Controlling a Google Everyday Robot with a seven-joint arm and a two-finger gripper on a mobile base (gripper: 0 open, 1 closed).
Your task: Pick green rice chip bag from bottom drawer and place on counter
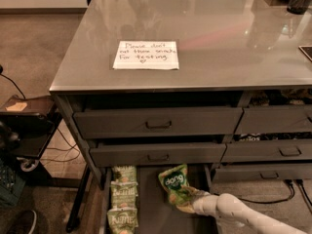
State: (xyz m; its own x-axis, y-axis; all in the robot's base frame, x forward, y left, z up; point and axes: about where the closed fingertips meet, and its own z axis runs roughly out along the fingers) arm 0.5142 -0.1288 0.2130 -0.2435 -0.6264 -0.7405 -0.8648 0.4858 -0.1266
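Item: green rice chip bag [174, 181], pinched in your tool.
Your tool [187, 201] grips its lower corner over the open bottom drawer [148, 213], right of three paler bags [123, 201]. The desk [219, 43] above carries a handwritten note [146, 55].

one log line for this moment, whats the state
phase: pick | gripper: inside bottom drawer, at lower edge of green rice chip bag | counter: bag not on it yet
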